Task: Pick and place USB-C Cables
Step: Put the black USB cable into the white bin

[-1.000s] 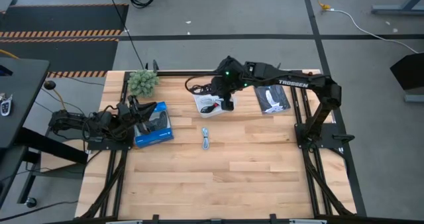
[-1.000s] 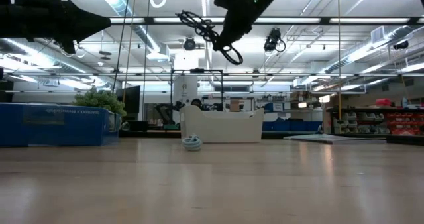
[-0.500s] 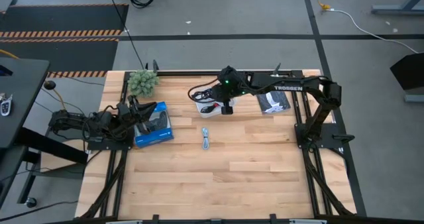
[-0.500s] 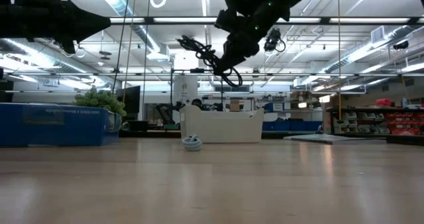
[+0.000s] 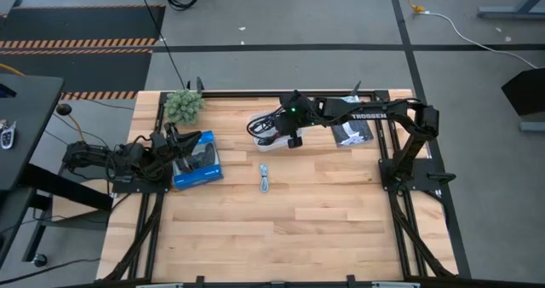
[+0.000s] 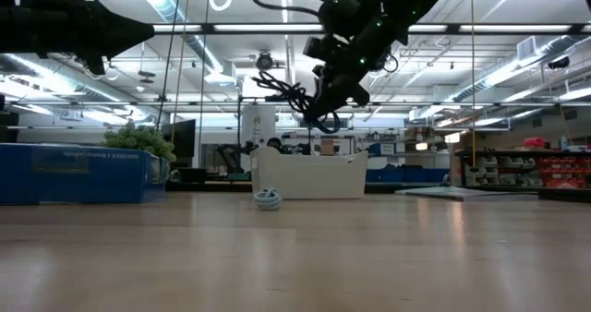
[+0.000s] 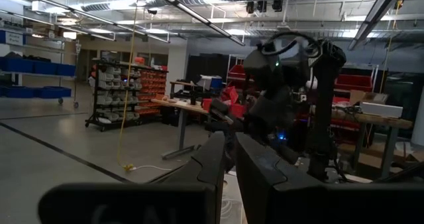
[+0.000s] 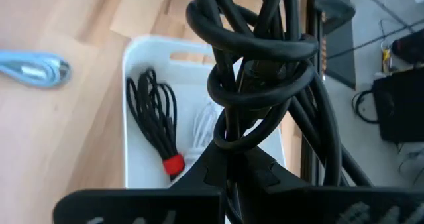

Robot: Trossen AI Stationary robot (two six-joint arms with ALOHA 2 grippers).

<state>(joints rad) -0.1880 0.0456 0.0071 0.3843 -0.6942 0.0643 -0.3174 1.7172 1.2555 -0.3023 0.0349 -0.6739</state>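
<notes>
One black cable (image 8: 265,71) in right tool (image 8: 238,159), two in tray (image 8: 136,105), one pale-blue cable (image 5: 265,180) on table

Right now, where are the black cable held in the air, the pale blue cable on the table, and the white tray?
black cable (image 8: 262,71), right wrist view, on its knotted loops.
pale blue cable (image 5: 265,180), high view, mid-bundle.
white tray (image 8: 136,58), right wrist view, on its rim.
</notes>
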